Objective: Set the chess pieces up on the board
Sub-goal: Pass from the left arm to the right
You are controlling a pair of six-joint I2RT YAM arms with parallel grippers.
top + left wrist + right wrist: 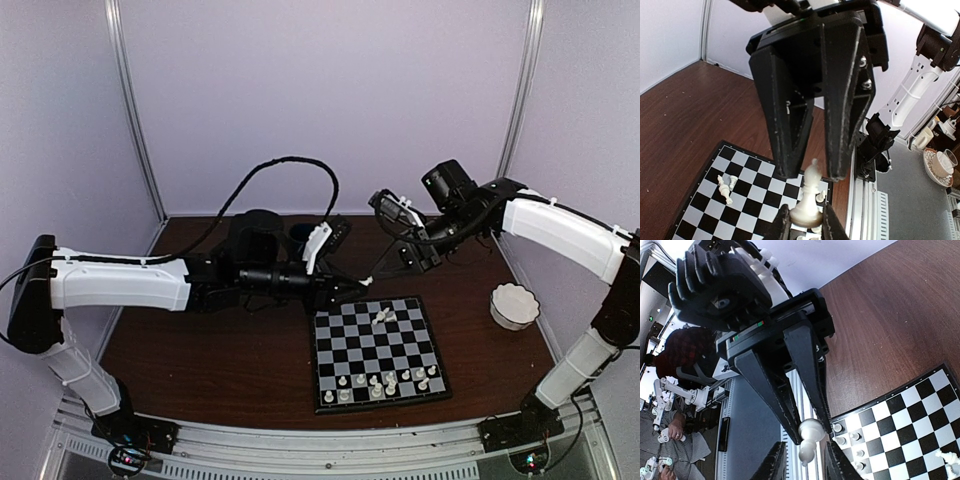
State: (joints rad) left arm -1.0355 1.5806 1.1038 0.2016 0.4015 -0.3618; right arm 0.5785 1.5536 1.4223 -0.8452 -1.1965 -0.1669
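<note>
Above the board the two grippers meet tip to tip. My left gripper (813,432) is shut on the wide base of a cream bishop (809,437) (810,200) (368,283). My right gripper (813,175) is partly open, with the bishop's head between its fingertips (789,167) and a gap on each side. Two pieces (382,316) (725,187) lie toppled mid-board. Several more chess pieces (385,382) (850,437) stand in the rows nearest the arms' bases.
A white scalloped bowl (514,305) sits right of the board. A dark mug (258,236) stands behind the left arm, and a black cable (285,165) loops above it. The aluminium rail (330,455) runs along the table's near edge.
</note>
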